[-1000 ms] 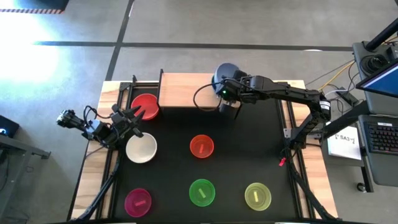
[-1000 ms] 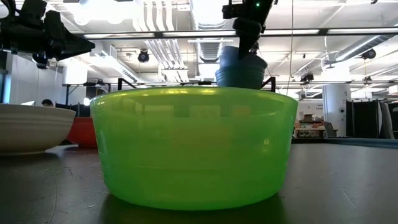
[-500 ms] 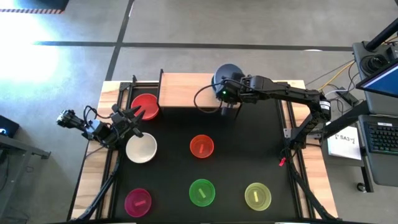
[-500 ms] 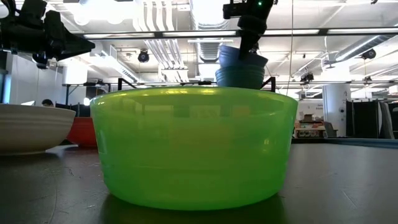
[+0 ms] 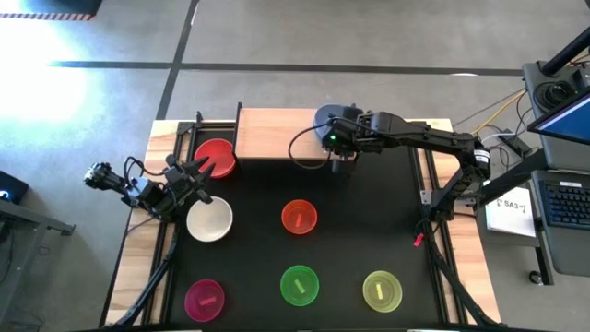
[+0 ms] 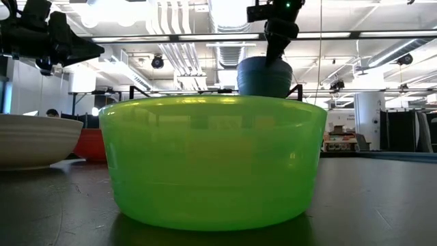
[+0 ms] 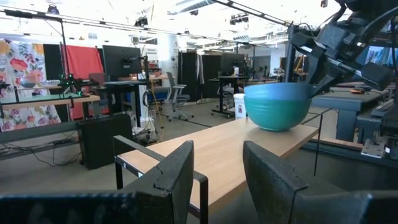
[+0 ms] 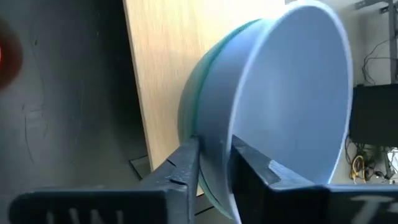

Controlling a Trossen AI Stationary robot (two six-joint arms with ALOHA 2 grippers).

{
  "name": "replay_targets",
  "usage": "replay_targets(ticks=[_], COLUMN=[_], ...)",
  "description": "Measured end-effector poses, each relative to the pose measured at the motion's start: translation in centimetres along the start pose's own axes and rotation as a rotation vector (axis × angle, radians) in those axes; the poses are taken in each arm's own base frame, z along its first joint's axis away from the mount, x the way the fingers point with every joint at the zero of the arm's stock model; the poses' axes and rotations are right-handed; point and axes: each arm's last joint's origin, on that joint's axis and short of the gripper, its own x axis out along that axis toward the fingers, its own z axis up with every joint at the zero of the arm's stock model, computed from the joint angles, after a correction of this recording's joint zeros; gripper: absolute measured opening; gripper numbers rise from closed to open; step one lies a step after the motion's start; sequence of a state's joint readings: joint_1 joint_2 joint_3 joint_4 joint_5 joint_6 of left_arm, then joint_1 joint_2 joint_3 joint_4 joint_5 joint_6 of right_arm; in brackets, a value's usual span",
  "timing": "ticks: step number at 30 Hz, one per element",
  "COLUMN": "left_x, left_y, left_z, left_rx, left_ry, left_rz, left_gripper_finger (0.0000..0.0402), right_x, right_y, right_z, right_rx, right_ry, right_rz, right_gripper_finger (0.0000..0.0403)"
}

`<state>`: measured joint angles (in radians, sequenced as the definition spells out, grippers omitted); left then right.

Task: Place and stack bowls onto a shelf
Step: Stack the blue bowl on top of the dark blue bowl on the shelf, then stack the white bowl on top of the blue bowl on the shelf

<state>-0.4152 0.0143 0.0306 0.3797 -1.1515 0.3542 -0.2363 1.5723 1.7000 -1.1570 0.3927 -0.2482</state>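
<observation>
The blue-grey bowl sits nested in the teal bowl on the right end of the light-wood shelf. My right gripper is opening to let go of the blue-grey bowl, reaching in from the table's right. My left gripper hangs open above the table's left side, between the red bowl and the white bowl, touching neither. In the left wrist view the teal bowl stands on the shelf with the blue-grey rim just above it. My right gripper straddles the blue-grey bowl's wall at its rim, on the side toward the table's near edge. One finger is outside the bowl and the other is inside. The fingers point down from above, and the bowl rests in the teal bowl.
On the black mat lie the orange-red bowl, the magenta bowl, the green bowl and the yellow-green bowl. The shelf's left half is bare wood. The green bowl fills most of the low view.
My right gripper has moved down over the shelf's right end, loosening its hold. The blue-grey bowl, which was tilted and raised above the teal bowl, has sunk level into it.
</observation>
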Motion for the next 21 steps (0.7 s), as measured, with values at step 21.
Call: replay_targets(ticks=[21], left_x=[0.0], left_y=[0.0], left_z=[0.0], left_rx=[0.0], left_ry=[0.0], left_rz=[0.0], left_gripper_finger=[0.0122], right_x=[-7.1], right_y=[-2.6], right_z=[1.6], right_rx=[0.204], right_ry=[-0.219], right_rz=[0.068], right_gripper_finger=[0.0105])
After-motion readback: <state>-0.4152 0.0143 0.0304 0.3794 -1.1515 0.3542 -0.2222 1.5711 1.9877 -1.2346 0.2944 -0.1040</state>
